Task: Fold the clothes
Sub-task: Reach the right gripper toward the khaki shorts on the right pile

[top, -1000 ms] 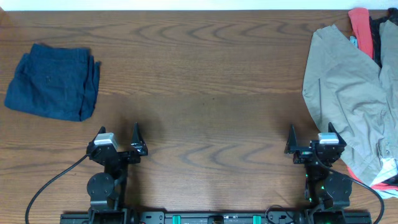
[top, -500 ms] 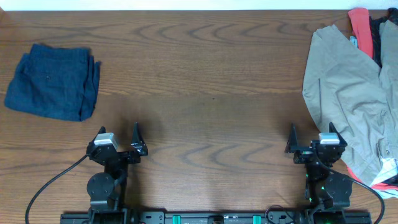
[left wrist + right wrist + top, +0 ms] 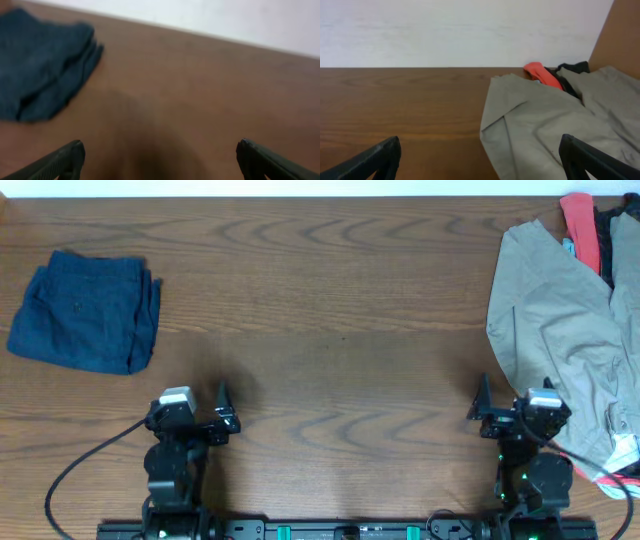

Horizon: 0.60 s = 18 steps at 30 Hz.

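The dark blue garment point(image 3: 85, 310) lies folded at the left end of the counter point(image 3: 340, 300), so that one looks done. The khaki shorts point(image 3: 555, 320) lie rumpled at the counter's right end, on top of a red garment point(image 3: 580, 225). Those are not folded yet. The left end effector point(image 3: 160, 150) and the right end effector point(image 3: 480, 145) are spread wide and hold nothing, near the counter's front edge.
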Available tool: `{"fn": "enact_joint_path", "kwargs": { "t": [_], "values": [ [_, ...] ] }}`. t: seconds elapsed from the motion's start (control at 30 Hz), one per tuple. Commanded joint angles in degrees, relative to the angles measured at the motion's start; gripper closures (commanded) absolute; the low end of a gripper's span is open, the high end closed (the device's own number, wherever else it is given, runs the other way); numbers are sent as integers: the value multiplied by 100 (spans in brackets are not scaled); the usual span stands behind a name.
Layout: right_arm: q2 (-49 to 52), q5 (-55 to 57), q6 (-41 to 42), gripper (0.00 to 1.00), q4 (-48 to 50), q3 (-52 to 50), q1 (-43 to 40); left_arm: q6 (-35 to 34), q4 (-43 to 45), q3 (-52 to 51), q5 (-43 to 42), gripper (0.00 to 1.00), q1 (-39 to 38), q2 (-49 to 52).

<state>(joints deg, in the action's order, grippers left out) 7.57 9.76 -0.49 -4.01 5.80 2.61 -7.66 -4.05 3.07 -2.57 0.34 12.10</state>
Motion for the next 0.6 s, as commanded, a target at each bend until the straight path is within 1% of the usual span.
{"fn": "enact_joint_path", "kwargs": {
  "t": [0.0,0.1,0.27,0.43,0.5,0.57],
  "values": [
    [654,184,111,1,-7,485,-37,33,22,507,68,2,28,610],
    [1469,184,109,1,-7,929,-39,33,24,901,68,2,28,1322],
    [3147,136,109,1,-109,1891,-63,35,22,1681,68,2,28,2662],
    [4850,72,107,1,-907,3126,-133,35,-24,2551,44,2,28,3936],
    [5595,70,105,1,-1279,3724,-168,35,-68,2905,-92,2,28,4389],
    [6133,22,83,1,-1547,4177,-197,37,-173,3182,-267,2,28,4701]
  ]
}}
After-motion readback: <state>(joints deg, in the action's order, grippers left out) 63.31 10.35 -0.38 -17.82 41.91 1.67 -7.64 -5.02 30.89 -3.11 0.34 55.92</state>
